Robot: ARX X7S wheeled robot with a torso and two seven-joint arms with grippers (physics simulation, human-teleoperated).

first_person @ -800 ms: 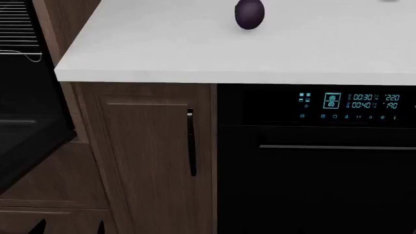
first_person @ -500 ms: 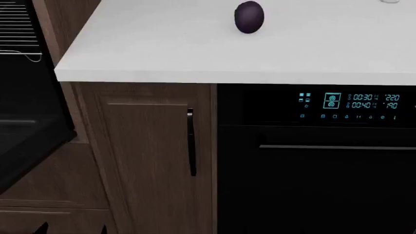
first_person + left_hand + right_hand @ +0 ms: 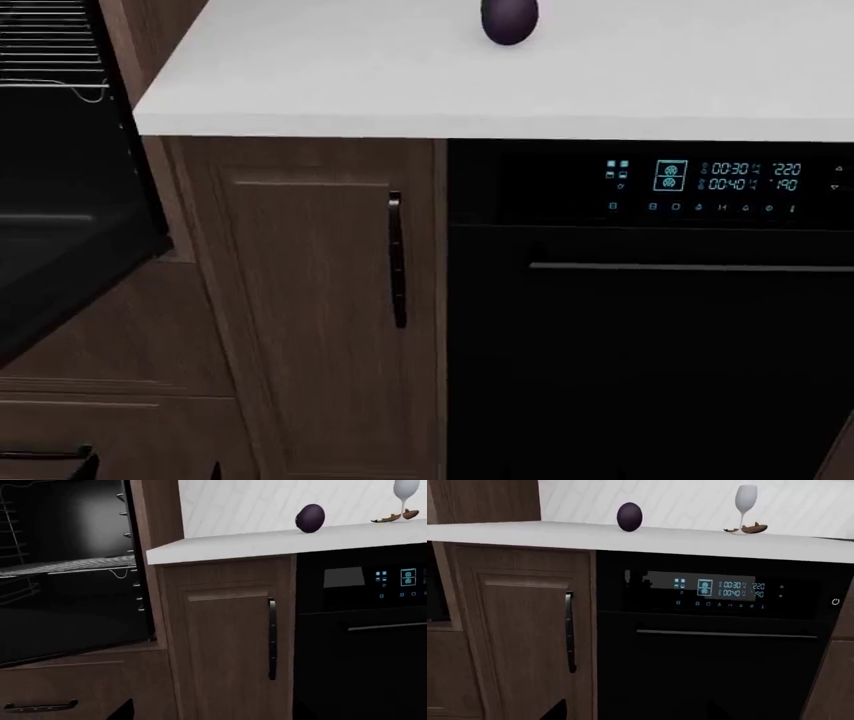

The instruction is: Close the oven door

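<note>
Black sliver of the left tool [image 3: 122, 711] just poking into the left wrist view. Too little showing to tell how far open, or whether anything is held. Same for the right tool [image 3: 555, 710]: only a dark wedge at the frame edge in the right wrist view, opening impossible to judge. Neither seen touching any furniture.

Just beyond the left tool, a brown wooden drawer front [image 3: 73, 690] with a black handle [image 3: 40, 706]. Above that drawer, the oven door [image 3: 67, 630], still open: a wide black panel dropped forward from the cavity, its outer edge slanting across the wood below. Seen again at the left of the head view [image 3: 60, 280], well apart from both tools. Behind the door, the dark oven cavity with a wire rack [image 3: 67, 566] on its side rails.

Beside the oven, a narrow wooden cabinet door [image 3: 307, 300] with a vertical black handle [image 3: 396, 260]. Next along, a tall black appliance front [image 3: 641, 340] with blue lit digits [image 3: 754, 177] and a horizontal bar handle [image 3: 687, 268].

On top, the white counter [image 3: 400, 80], carrying a dark purple round fruit [image 3: 509, 20]. Farther along the counter, a wine glass [image 3: 746, 502], upright, with a small brown object [image 3: 754, 528] lying at its foot.
</note>
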